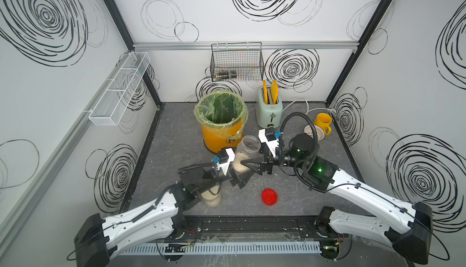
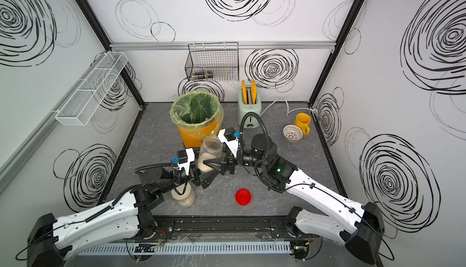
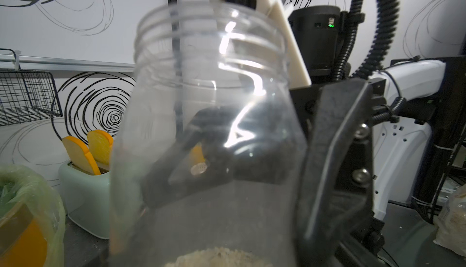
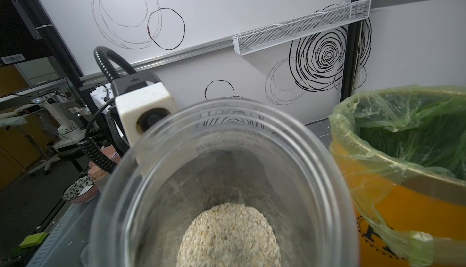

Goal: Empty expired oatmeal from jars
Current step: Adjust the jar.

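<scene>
Top views are showing the clear lidless jar [image 1: 246, 149] of pale oatmeal flakes [image 1: 238, 163] leaning, mouth toward the right arm. The right claw [image 1: 245, 162] is clasping it from the right, and the left claw [image 1: 238, 178] is standing released beside its base.

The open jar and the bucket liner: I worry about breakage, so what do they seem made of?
The open jar: probably clear glossy plastic; thin wall, moulded threads; glass not excluded. The bucket liner: thin green plastic film, crinkled, translucent.
</scene>
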Available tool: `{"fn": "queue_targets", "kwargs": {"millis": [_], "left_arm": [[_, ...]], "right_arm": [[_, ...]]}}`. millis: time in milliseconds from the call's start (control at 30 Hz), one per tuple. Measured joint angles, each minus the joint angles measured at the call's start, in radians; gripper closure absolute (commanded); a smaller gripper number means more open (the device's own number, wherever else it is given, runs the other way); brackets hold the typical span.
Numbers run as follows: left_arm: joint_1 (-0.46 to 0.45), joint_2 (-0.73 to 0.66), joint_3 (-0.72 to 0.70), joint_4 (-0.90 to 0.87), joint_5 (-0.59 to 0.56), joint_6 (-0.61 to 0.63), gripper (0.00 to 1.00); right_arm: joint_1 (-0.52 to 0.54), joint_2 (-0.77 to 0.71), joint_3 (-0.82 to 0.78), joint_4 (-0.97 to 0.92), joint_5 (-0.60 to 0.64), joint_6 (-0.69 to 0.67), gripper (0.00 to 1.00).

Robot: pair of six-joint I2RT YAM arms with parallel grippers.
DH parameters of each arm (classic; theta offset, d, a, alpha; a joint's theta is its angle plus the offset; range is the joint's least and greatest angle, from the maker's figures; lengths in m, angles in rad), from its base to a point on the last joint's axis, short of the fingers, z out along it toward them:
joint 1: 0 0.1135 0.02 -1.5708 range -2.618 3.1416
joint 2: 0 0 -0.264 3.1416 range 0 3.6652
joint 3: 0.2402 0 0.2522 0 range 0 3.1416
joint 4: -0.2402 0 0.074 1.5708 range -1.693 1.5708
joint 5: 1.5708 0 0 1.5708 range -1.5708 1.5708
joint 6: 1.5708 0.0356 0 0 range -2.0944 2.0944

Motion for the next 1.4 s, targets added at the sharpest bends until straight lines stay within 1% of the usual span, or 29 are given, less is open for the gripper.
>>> {"fn": "queue_targets", "kwargs": {"millis": [167, 300, 433, 500, 567, 600, 700, 733, 800, 900, 1100, 1233, 1400], "left_arm": [[0.005, -0.07, 0.0, -0.104, -0.051, 0.006, 0.04], [0.018, -0.185, 0.006, -0.227, -0.055, 0.007, 0.04], [0.074, -0.229, 0.073, -0.393, -0.055, -0.024, 0.04], [0.118, -0.199, 0.142, -0.487, -0.052, -0.058, 0.02], [0.178, -0.138, 0.23, -0.583, -0.028, -0.098, 0.0], [0.213, -0.097, 0.282, -0.633, -0.011, -0.121, 0.03], [0.32, 0.058, 0.449, -0.783, 0.092, -0.192, 0.11], [0.349, 0.116, 0.502, -0.833, 0.127, -0.216, 0.12], [0.38, 0.209, 0.577, -0.921, 0.172, -0.251, 0.13], [0.377, 0.288, 0.631, -1.041, 0.219, -0.29, 0.13], [0.333, 0.316, 0.723, -1.247, 0.23, -0.31, 0.17], [0.299, 0.319, 0.768, -1.319, 0.211, -0.309, 0.19], [0.261, 0.33, 0.779, -1.374, 0.171, -0.307, 0.21]], "right_arm": [[-0.051, -0.003, -0.017, -0.01, 0.016, -0.003, 0.34], [-0.117, -0.005, -0.094, -0.001, 0.09, -0.029, 0.35], [-0.127, 0.006, -0.188, 0.005, 0.136, -0.085, 0.35], [-0.118, 0.007, -0.221, 0.011, 0.152, -0.122, 0.36], [-0.098, 0.005, -0.253, 0.034, 0.174, -0.168, 0.36], [-0.081, 0.0, -0.274, 0.053, 0.188, -0.198, 0.36], [-0.036, -0.03, -0.333, 0.099, 0.228, -0.28, 0.36], [-0.021, -0.038, -0.348, 0.112, 0.244, -0.309, 0.36], [0.002, -0.044, -0.36, 0.132, 0.275, -0.354, 0.36], [0.037, -0.042, -0.362, 0.154, 0.332, -0.412, 0.36], [0.081, 0.0, -0.362, 0.189, 0.39, -0.471, 0.36], [0.09, 0.024, -0.36, 0.189, 0.401, -0.484, 0.36], [0.09, 0.033, -0.346, 0.189, 0.405, -0.489, 0.36]]}}
